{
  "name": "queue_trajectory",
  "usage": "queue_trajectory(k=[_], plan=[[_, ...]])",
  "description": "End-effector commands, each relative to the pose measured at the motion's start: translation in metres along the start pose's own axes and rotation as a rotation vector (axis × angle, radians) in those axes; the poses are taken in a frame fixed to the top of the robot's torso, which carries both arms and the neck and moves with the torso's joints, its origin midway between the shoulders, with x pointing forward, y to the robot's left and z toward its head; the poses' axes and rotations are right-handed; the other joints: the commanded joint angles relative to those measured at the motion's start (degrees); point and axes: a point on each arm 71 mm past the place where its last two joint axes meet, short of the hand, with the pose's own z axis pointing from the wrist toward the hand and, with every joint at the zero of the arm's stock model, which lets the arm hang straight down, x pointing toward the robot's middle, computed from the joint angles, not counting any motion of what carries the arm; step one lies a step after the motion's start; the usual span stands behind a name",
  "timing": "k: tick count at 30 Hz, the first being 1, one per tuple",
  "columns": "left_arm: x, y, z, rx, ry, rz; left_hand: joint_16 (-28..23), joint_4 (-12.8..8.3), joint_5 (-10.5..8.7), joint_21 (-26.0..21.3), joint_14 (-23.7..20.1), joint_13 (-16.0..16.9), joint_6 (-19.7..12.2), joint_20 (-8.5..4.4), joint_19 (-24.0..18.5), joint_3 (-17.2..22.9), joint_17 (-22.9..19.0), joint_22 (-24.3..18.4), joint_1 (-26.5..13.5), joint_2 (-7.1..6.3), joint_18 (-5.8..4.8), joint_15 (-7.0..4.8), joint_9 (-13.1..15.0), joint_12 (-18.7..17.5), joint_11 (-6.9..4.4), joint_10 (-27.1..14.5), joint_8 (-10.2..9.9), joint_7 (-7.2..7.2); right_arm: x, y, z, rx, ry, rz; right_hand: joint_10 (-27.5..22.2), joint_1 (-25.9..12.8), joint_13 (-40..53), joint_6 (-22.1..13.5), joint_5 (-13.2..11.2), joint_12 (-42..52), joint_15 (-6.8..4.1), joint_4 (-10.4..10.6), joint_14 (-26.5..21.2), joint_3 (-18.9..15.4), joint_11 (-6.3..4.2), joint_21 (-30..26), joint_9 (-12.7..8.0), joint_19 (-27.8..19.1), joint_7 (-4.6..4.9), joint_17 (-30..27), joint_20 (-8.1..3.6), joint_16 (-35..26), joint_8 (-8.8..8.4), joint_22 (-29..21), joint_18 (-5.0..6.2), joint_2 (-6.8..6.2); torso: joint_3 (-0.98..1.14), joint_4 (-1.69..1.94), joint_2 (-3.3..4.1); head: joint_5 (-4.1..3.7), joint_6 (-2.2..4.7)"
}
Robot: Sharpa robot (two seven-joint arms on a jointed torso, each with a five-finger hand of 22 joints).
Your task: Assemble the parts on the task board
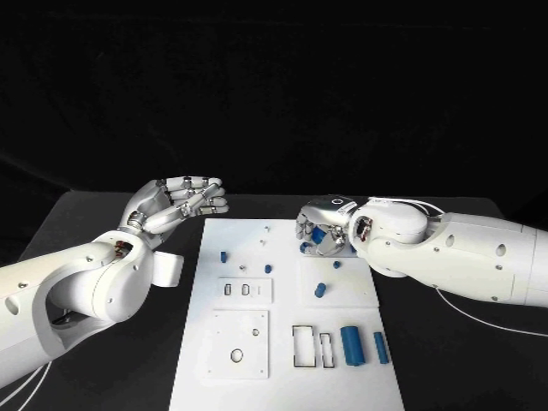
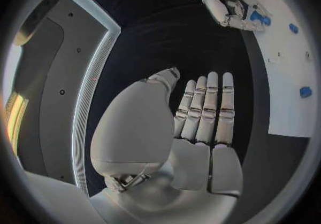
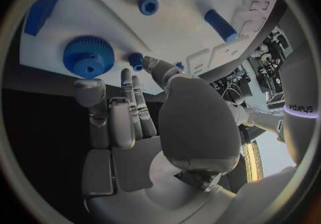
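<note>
So the white task board (image 1: 287, 342) sits in the middle of the black table (image 1: 89, 223), long side running near to far. The left hand (image 1: 175, 204) is off the board's far-left corner, over bare table, fingers partly bent and held together, nothing in it; the left wrist view (image 2: 200, 117) shows the same empty palm.

The right hand (image 1: 324, 227) is over the far-right part of the board, palm facing down. From its own wrist camera two fingers (image 3: 127, 112) are stretched out toward the board and the other two curled, with nothing between them, fingertips just beside a small blue peg (image 3: 136, 60) and a blue gear (image 3: 88, 56). Can't tell if a fingertip actually touches the peg.

Other blue parts on the board: a short peg (image 1: 225, 255) on the left side, a small piece (image 1: 337, 265) and a short cylinder (image 1: 320, 290) near the middle-right, and two bigger cylinders (image 1: 349, 345) (image 1: 380, 348) lying side by side at the near right. There are also rectangular slot cutouts (image 1: 304, 346) just left of those two
</note>
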Motion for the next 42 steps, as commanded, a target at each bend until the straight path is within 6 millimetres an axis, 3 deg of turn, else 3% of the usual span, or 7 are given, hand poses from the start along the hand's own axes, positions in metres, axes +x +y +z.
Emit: queue_trajectory(k=[1,13,20,27,42], plan=[[0.003,-0.001,0.001,0.008,0.024,-0.007,-0.08,0.16,-0.13,-0.16,-0.01,-0.01,0.19,0.08,0.2,0.15,0.08,-0.06,0.0,-0.51,0.74,0.1,-0.03,-0.14,0.18,0.37,-0.05,0.35,0.002,0.0,0.001,0.007,0.025,-0.021,0.09,0.75,0.09,0.42,0.3,-0.13,0.25,0.04,3.14,0.46,0.02,0.74,0.12,0.48,0.05,0.37,-0.01,0.47,-0.1,0.79,-1.09,0.07,0.0,0.27,0.3,-0.19,0.19],[0.001,-0.001,0.001,0.004,0.022,-0.006,-0.11,0.17,-0.14,-0.19,-0.04,-0.02,0.16,0.09,0.19,0.15,0.09,-0.09,-0.03,-0.54,0.74,0.12,-0.04,-0.21,0.2,0.34,-0.08,0.37,0.004,0.0,0.002,0.006,0.026,-0.019,1.39,1.45,0.42,1.71,0.25,0.04,0.05,0.56,3.06,2.84,-0.31,4.27,1.03,1.31,-0.26,1.12,-0.02,1.6,0.6,5.38,-1.58,1.03,-0.1,0.57,0.77,-0.45,0.55],[0.001,-0.001,0.001,0.001,0.021,-0.006,-0.14,0.19,-0.14,-0.21,-0.07,-0.02,0.14,0.09,0.17,0.16,0.11,-0.11,-0.06,-0.53,0.74,0.13,-0.05,-0.27,0.22,0.32,-0.1,0.39,0.002,0.0,0.001,0.011,0.005,-0.021,4.07,3.31,1.28,3.96,0.07,0.57,-0.84,-0.11,3.05,5.89,-1.43,5.91,2.92,1.19,-1.37,1.57,-0.68,2.28,2.39,7.48,-1.69,3.33,-0.15,0.8,1.06,-0.63,0.65],[0.0,0.0,0.001,-0.002,0.02,-0.005,-0.15,0.19,-0.15,-0.23,-0.08,-0.03,0.12,0.1,0.17,0.18,0.13,-0.13,-0.07,-0.51,0.74,0.14,-0.05,-0.32,0.23,0.31,-0.12,0.41,-0.004,0.002,-0.001,0.01,-0.086,-0.02,5.46,4.65,2.15,4.63,0.08,0.84,-1.32,-1.65,3.09,7.36,-1.93,7.02,4.75,1.09,-1.64,1.9,-1.17,2.71,3.66,8.92,-1.8,4.21,-0.13,0.86,1.19,-0.58,0.91],[-0.001,0.0,0.001,-0.003,0.018,-0.004,-0.21,0.13,-0.16,-0.29,-0.12,-0.05,0.04,0.12,0.15,0.29,0.18,-0.19,0.02,-0.44,0.75,0.16,-0.09,-0.49,0.26,0.23,-0.19,0.42,-0.018,0.016,0.004,0.024,-0.213,-0.022,5.73,4.76,2.83,4.32,0.06,0.62,-1.36,-2.98,3.17,8.48,-1.94,8.2,6.39,1.03,-1.55,2.36,-1.35,3.16,4.29,10.48,-1.97,3.85,-0.29,1.28,1.41,-0.88,1.53]])
